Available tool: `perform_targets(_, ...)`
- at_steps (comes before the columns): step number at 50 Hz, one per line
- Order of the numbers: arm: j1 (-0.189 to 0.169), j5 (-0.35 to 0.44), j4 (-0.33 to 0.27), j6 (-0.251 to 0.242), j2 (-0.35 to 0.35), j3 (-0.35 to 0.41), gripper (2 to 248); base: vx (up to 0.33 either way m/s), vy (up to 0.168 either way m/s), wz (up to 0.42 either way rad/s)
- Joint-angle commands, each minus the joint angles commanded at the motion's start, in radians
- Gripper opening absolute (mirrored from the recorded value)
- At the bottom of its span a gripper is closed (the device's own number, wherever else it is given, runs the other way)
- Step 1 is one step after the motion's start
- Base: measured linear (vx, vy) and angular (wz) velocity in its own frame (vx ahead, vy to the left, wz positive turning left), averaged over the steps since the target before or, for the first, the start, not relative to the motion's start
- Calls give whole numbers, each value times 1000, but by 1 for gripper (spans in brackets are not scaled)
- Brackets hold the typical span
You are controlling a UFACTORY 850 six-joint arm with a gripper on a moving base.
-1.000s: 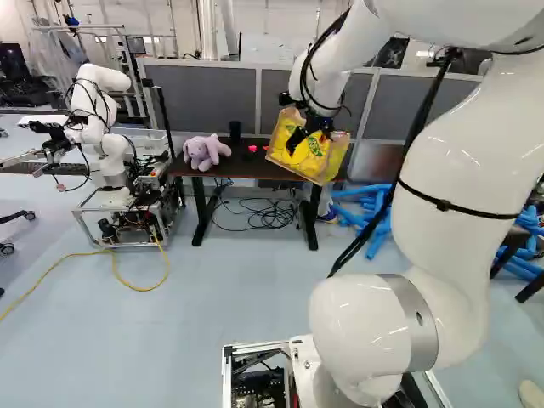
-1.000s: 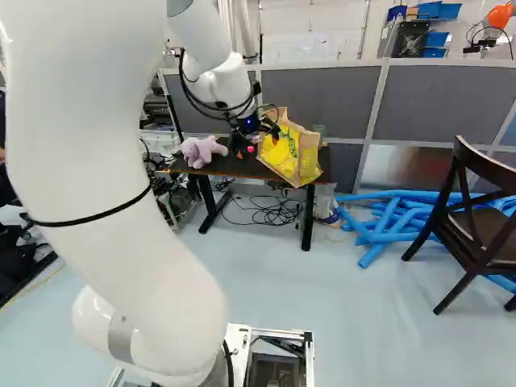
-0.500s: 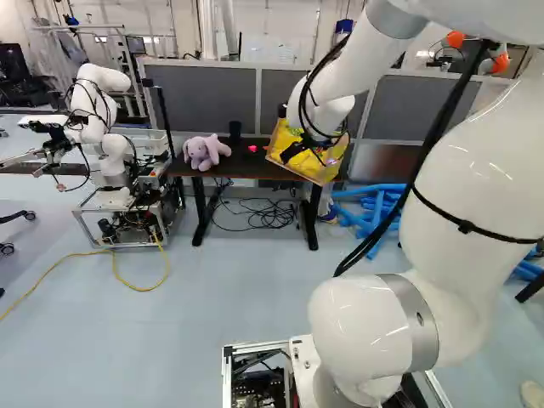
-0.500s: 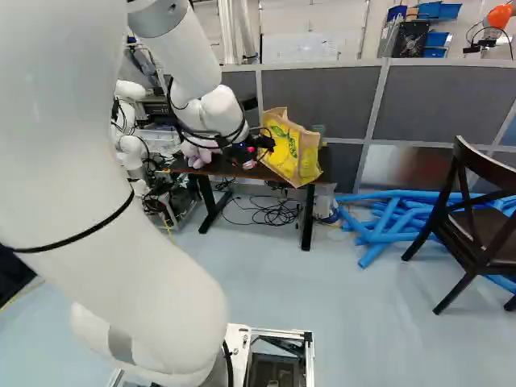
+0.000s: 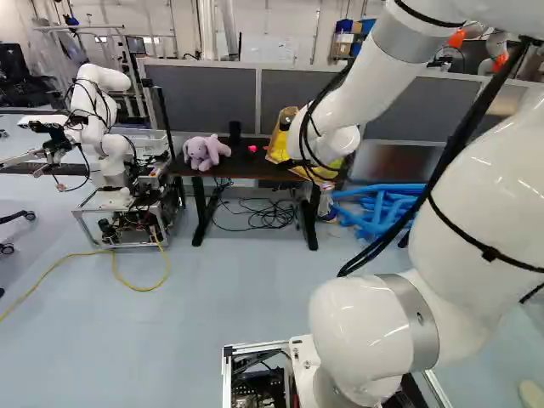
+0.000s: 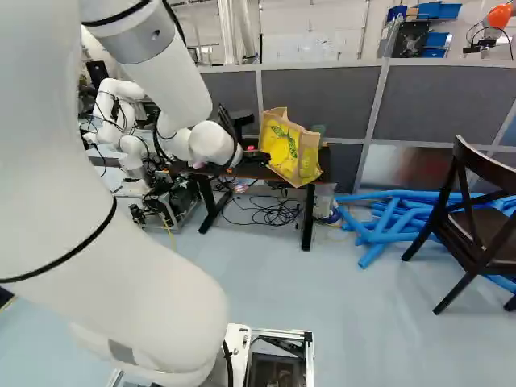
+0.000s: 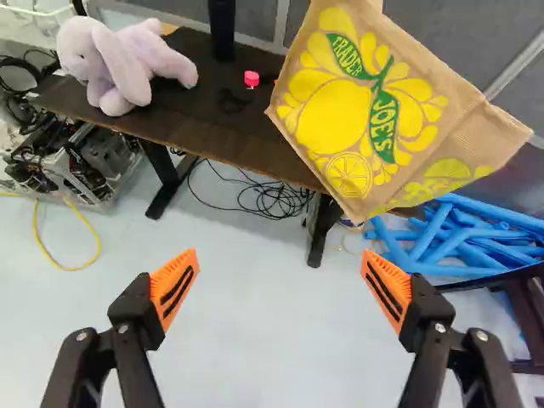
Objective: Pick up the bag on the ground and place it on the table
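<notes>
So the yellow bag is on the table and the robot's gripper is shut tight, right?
Not quite: the wrist view shows the gripper wide open, with nothing between its fingers. The yellow bag is on the table.

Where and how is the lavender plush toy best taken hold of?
I'd grip the lavender plush toy across its body, behind the long ear, the open pincer coming from above: it lies stretched along the table, back exposed, so fingers should fit down either flank.
</notes>
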Motion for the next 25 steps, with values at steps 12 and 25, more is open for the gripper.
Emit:
perform_targets(12, 8, 122, 5, 40, 38, 94, 247, 0, 0, 0)
perform_targets(25, 16, 238, 10, 77, 75, 184, 247, 0, 0, 0)
